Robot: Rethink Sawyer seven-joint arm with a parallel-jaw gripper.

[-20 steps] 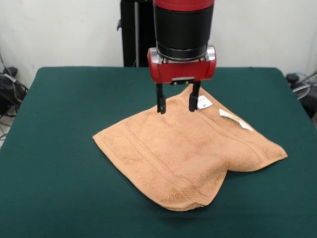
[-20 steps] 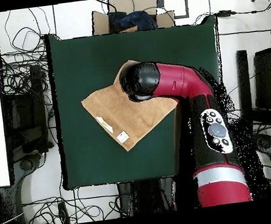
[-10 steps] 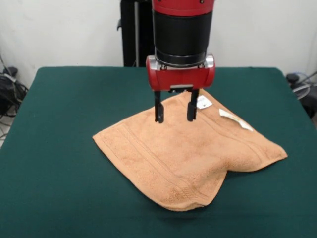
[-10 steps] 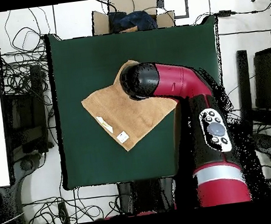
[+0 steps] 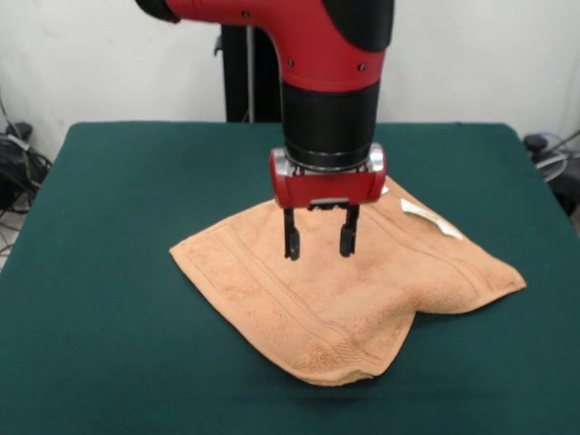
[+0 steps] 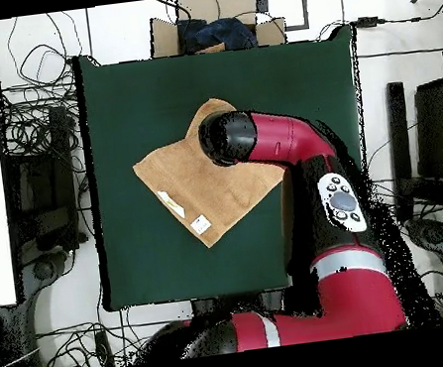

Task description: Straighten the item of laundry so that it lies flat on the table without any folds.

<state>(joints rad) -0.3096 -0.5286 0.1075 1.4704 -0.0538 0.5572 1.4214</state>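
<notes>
The item of laundry (image 5: pixel 362 299) is a peach-orange towel lying in the middle of the green table (image 5: pixel 109 181), with one corner folded over at its near side and white tags on its right edge. My gripper (image 5: pixel 318 245) hangs open well above the towel's middle, its two black fingers apart with nothing between them. In the overhead view the towel (image 6: pixel 180 181) shows to the left of the arm, whose wrist hides the gripper and part of the cloth.
Cables and dark equipment (image 5: pixel 14 154) lie off the table's left edge in the front view. A cardboard box (image 6: pixel 216 22) with dark cloth stands beyond the table's top edge in the overhead view.
The gripper has come lower. It stays open. The towel has not moved.
</notes>
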